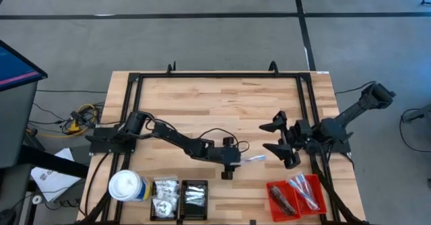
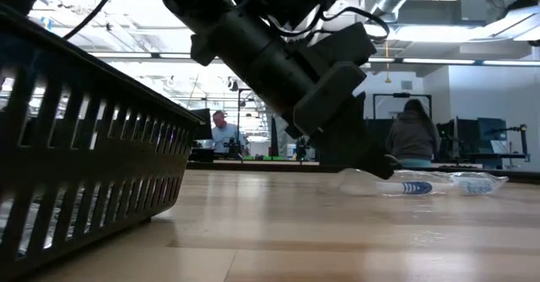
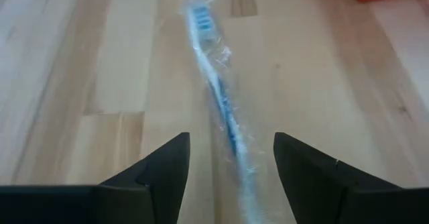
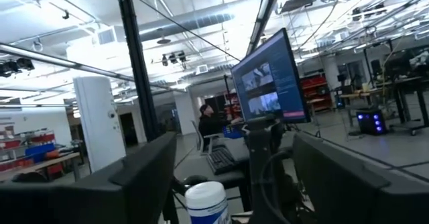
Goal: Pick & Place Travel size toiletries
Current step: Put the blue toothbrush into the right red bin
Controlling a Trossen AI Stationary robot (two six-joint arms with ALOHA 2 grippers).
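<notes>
A blue-and-white toothbrush stick in clear wrap [image 3: 218, 93] lies flat on the wooden table, also visible in the high view [image 1: 254, 159] and the low view [image 2: 413, 185]. My left gripper [image 3: 231, 167] [image 1: 229, 163] is open and low over the table. Its two fingers stand on either side of the stick's near end with a gap on each side. My right gripper [image 1: 277, 139] waits open, off the table surface, to the right of the stick. A red tray [image 1: 296, 195] holds dark bars and wrapped sticks. Two black trays [image 1: 180, 198] hold white packets and silvery sachets.
A white-topped canister [image 1: 128, 186] stands near the table's near-left corner, beside the black trays, whose ribbed wall [image 2: 76, 147] fills the low view's left. Bare wood lies toward the far edge [image 1: 222, 93]. People sit at desks in the room beyond [image 2: 413, 138].
</notes>
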